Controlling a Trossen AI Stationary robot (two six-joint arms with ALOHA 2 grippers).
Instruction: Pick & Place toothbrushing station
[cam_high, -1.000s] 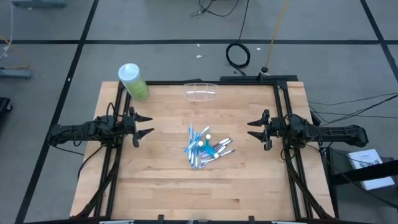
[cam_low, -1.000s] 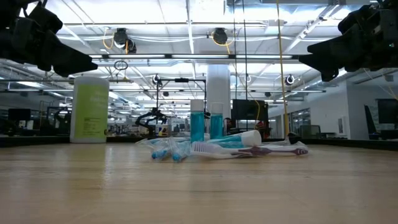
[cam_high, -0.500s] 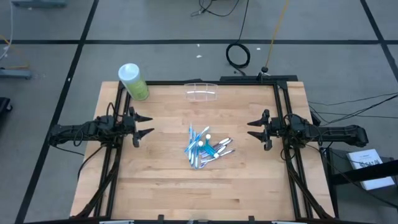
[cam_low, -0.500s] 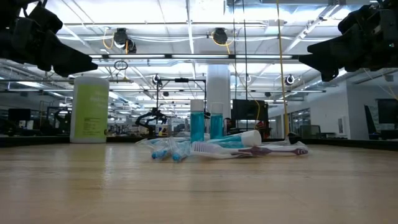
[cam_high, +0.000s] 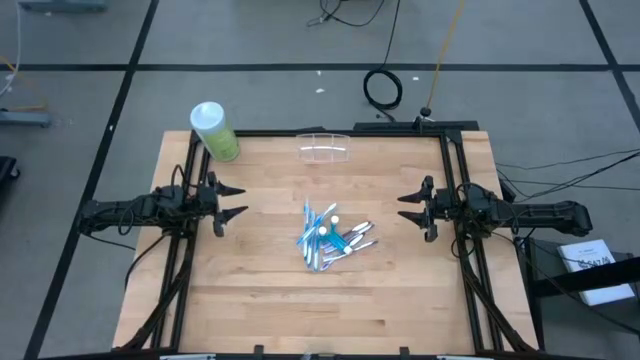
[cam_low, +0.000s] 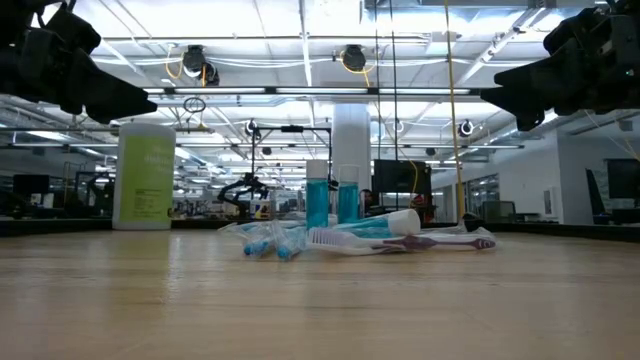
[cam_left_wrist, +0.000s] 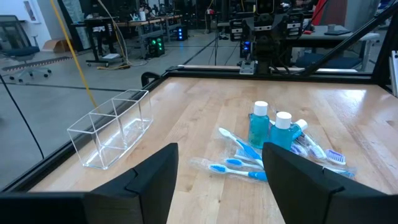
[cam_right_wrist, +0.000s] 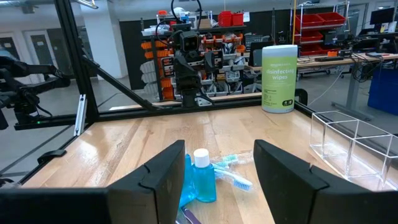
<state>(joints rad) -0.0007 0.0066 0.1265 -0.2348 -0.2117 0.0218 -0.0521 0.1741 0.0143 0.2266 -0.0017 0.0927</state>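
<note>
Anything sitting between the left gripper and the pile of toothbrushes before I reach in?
No. In the high view only bare wood separates the left gripper from the toothbrush pile. The clear container stands off by the far edge.

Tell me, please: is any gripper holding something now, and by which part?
Nothing is held. The left gripper and the right gripper are both open and empty, on either side of the toothbrush pile.

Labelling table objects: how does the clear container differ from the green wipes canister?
1. The clear container is see-through; the green wipes canister is opaque light green with a printed label.
2. The clear container is boxy, with an inner divider and an open top; the green wipes canister is round with a white lid.
3. The clear container sits mid-way along the far edge; the canister stands at the far left corner.

Both are upright, apart from the toothbrush pile.
</note>
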